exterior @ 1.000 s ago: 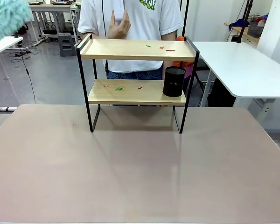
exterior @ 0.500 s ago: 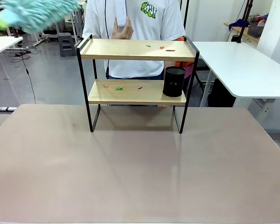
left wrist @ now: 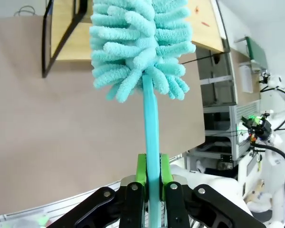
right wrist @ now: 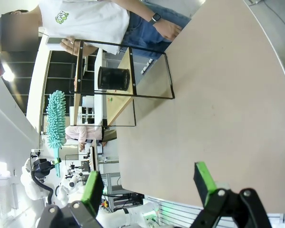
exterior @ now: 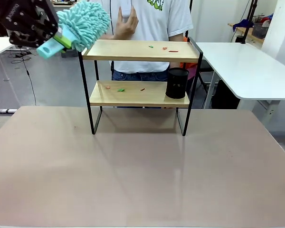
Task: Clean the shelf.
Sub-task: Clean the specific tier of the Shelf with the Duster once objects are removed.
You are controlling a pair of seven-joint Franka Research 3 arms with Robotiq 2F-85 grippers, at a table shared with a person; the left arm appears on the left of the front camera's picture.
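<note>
Front view showed the shelf (exterior: 137,50) at the far side of the counter (exterior: 133,180), with a black cup (exterior: 176,83) on its lower board and small scraps on both boards. The left hand (exterior: 61,39) gripped the handle of a teal duster (exterior: 85,21), whose head was at the top board's left end. The right hand (right wrist: 147,183) was spread wide, holding nothing.

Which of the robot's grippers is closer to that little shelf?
Left. The left gripper holds a duster at the shelf's top corner; the right gripper, open, is far back across the table.
</note>
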